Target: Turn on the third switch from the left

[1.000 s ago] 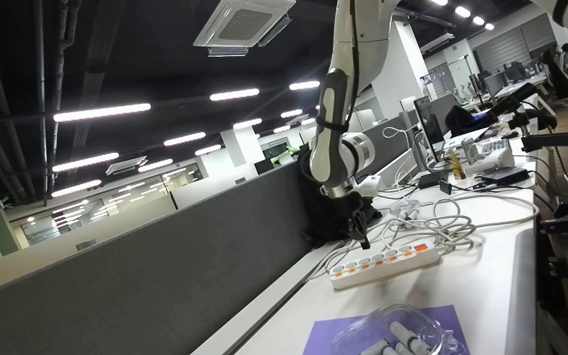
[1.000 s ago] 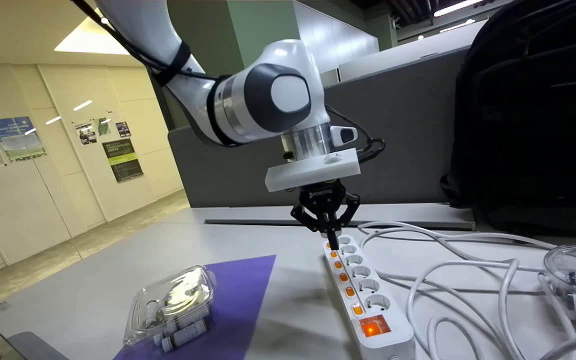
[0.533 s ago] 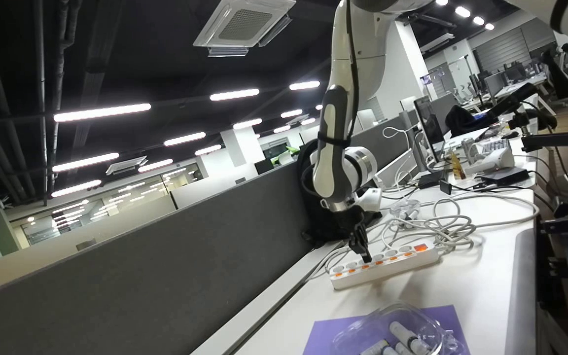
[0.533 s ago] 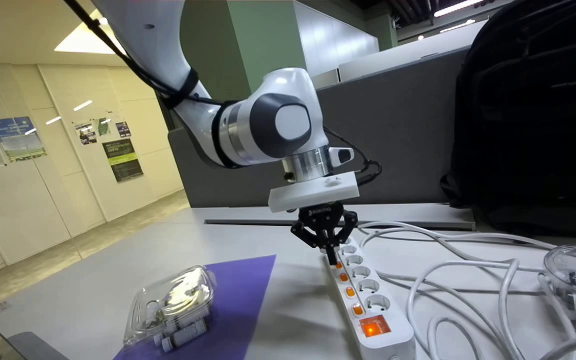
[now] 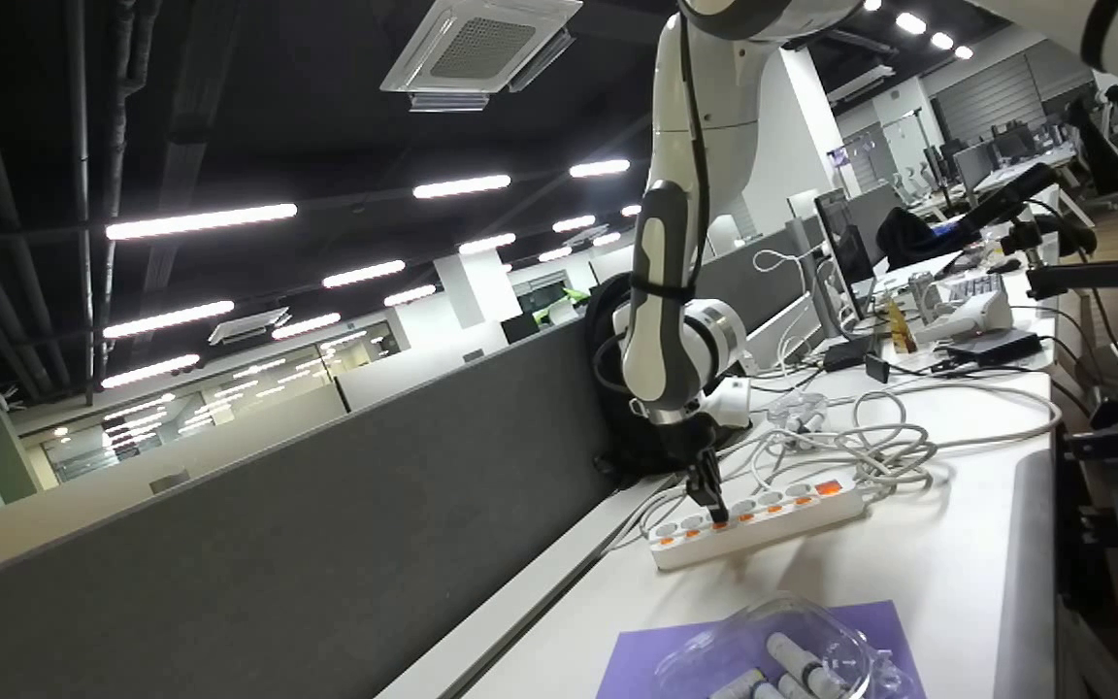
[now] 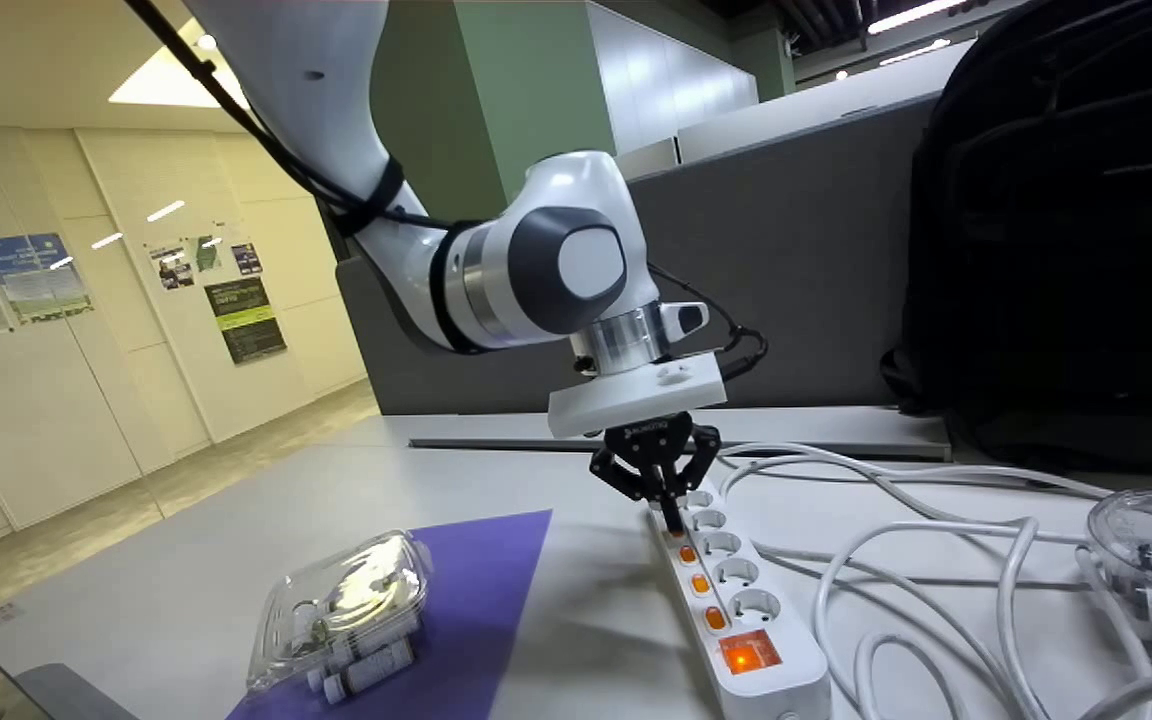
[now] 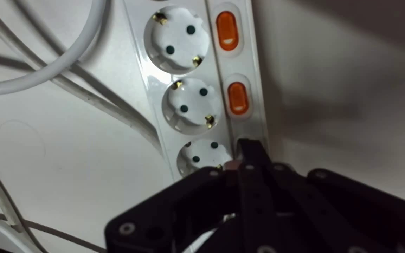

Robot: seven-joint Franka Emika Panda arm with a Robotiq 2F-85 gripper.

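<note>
here's the claw (image 6: 673, 523), closed on nothing, tip down at the third switch (image 5: 720, 525), presumably slim that way to press it alone

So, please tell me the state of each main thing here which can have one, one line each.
Small orange switches: on or off, cannot tell.
Large orange switch: glowing.
Claw: shut, tip at the row of small orange switches; contact unclear.
Power strip: lying flat, sockets up.
White cables: loosely looped.
Clear container on the purple sheet: open or shut, cannot tell.
Black bag: upright.
Ceiling lights: lit.
</note>
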